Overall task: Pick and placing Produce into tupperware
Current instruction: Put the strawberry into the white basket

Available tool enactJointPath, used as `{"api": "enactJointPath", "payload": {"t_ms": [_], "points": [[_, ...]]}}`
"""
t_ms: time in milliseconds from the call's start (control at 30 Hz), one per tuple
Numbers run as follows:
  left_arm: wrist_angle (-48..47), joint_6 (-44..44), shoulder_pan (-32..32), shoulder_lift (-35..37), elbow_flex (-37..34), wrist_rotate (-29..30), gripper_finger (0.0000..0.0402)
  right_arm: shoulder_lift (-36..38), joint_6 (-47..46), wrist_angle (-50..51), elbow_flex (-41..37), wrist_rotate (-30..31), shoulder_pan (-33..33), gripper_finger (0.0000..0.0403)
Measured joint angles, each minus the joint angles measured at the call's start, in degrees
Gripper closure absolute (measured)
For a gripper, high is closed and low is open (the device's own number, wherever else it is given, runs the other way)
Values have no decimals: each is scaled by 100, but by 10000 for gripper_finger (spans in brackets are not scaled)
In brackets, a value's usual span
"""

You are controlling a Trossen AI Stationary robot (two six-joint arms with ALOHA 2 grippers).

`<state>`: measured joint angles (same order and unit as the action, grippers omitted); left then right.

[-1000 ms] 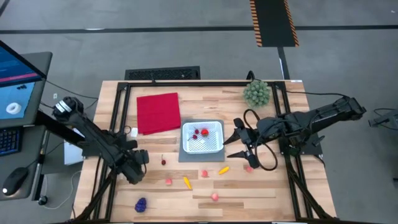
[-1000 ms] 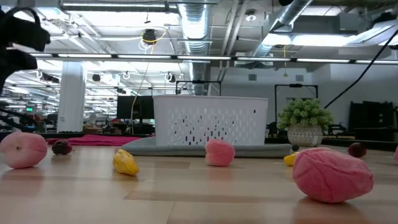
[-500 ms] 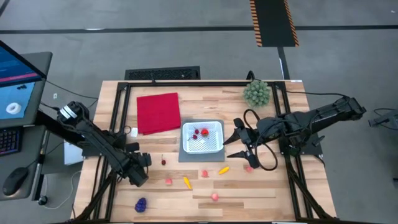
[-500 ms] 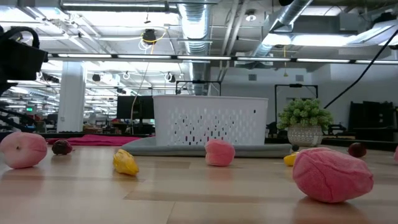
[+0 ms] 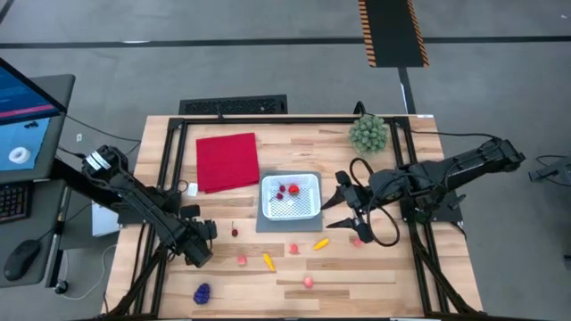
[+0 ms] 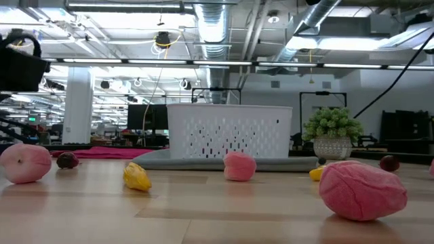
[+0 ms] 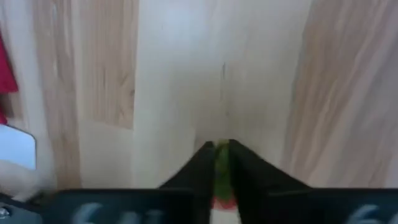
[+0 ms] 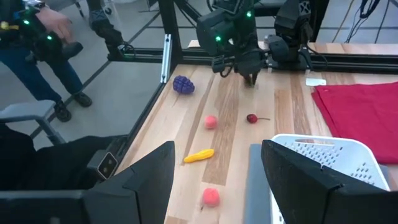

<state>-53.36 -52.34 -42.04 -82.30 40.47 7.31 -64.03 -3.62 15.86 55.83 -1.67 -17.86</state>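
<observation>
Pinching a tiny red-and-green toy fruit (image 7: 221, 167), the left gripper (image 5: 198, 252) is being held over bare wood at the front-left of the table (image 5: 384, 276). Its fingers are closed on the piece, so only a sliver of it is being shown in the left wrist view.

The tupperware (image 5: 265, 182) is being supported by a grey mat (image 5: 262, 225) at mid-table, well apart from that gripper. Three red pieces (image 5: 287, 190) are already being held inside it. The right gripper (image 5: 339, 201) is being held just beside the container's right wall, with its fingers spread wide and nothing between them.

More produce is being left loose on the wood in front of the mat:
- a cherry (image 5: 235, 232)
- two yellow pieces (image 5: 268, 261)
- several pink fruits (image 5: 308, 282)
- a purple grape bunch (image 5: 202, 292) near the front-left corner

These toys are being judged very light, smooth and prone to rolling or squirting out of a pinch. Each is probably best taken across its widest middle: the cherry by its body rather than its stem, and the knobbly grape bunch across its bulk.
</observation>
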Motion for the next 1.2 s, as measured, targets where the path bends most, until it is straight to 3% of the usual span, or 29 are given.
{"api": "enactJointPath", "payload": {"t_ms": [200,433,567,700,867,933,1133,1200], "points": [[142,33,2,10,-163,173,400,0,2,0,0,4,-95,138],[-146,309,129,104,169,484,401,0,13,-3,0,11,-78,138],[-284,400,147,330,485,1162,401,0,48,-4,0,13,-79,138],[-190,628,162,788,757,2217,401,0,59,-7,0,14,-79,138],[685,1175,170,1636,809,3611,401,0,61,-7,0,22,-94,138],[1168,1663,223,1932,809,3898,401,0,86,-7,0,23,-120,138],[3040,3402,763,2404,809,4038,401,0,219,-41,0,22,-127,138],[3616,3979,1111,2399,809,3720,401,0,261,-98,0,23,-125,138]]}}
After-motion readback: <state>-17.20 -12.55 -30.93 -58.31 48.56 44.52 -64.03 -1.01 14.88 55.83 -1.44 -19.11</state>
